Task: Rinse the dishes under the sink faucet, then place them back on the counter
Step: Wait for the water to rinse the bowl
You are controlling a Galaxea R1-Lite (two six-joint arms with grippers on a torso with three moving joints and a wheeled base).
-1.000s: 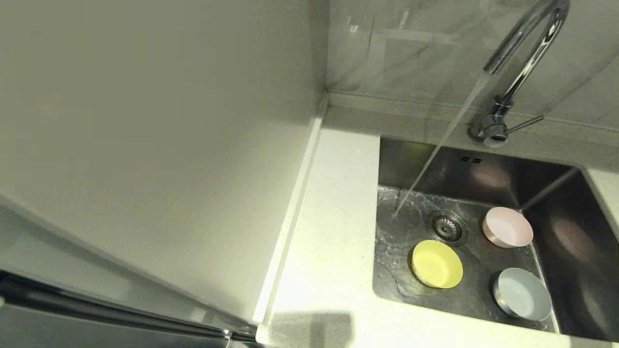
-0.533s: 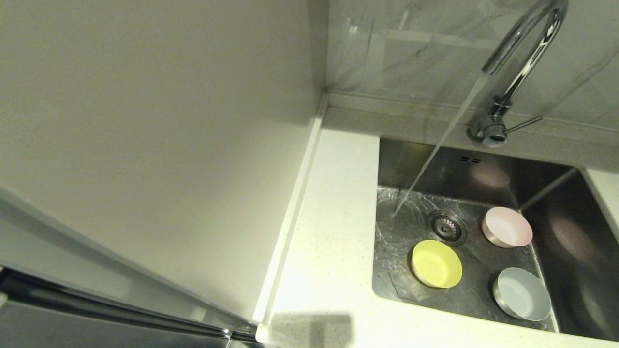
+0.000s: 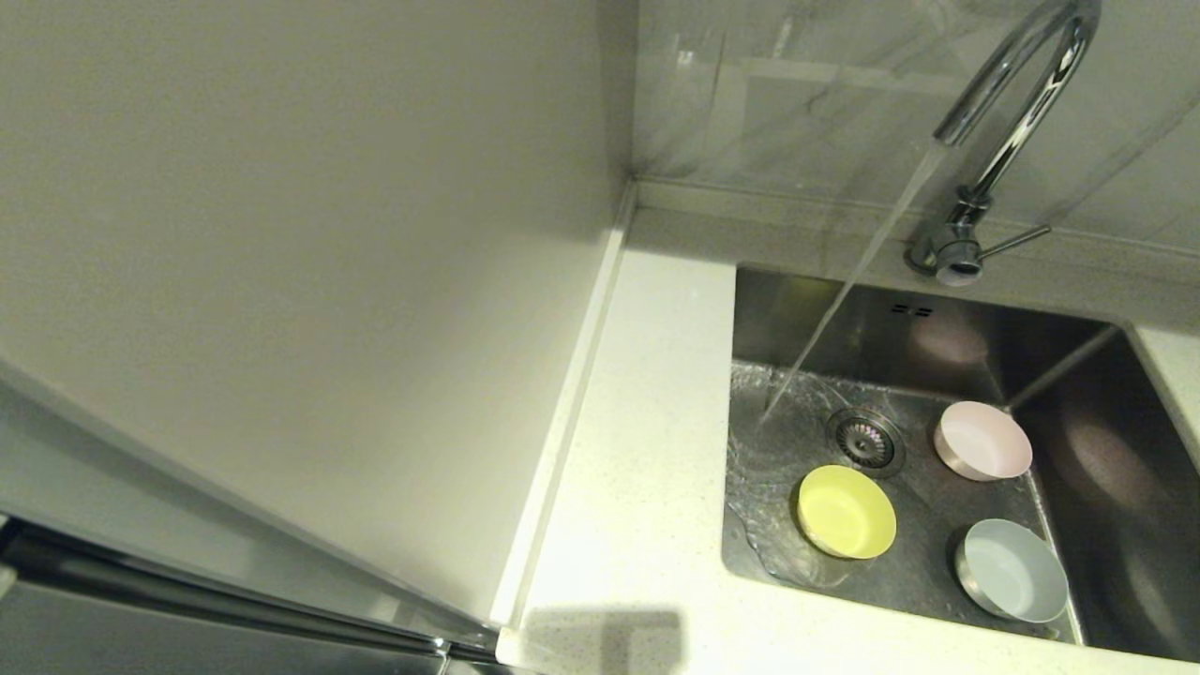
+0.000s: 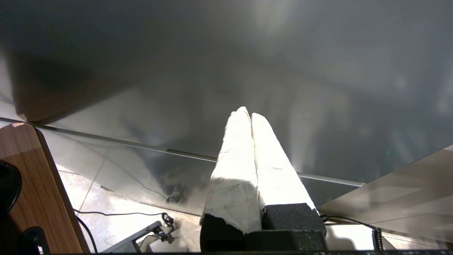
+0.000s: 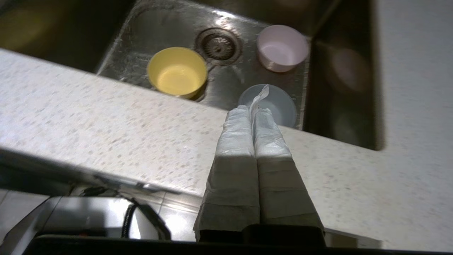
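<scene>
Right gripper (image 5: pixel 252 112) is up over the front edge of the counter (image 3: pixel 637 525), fingers pressed together, nothing in them. Just past it in the sink (image 3: pixel 1078 394): grey bowl (image 3: pixel 1012 570) nearest, yellow bowl (image 3: pixel 847 512) to its left, pink bowl (image 3: pixel 982 440) further back, drain (image 3: pixel 865 441) between them. Faucet (image 3: pixel 1008 141) at the back is pouring water left of the drain. Left gripper (image 4: pixel 250 117) sits off by a dark panel, also closed and empty.
</scene>
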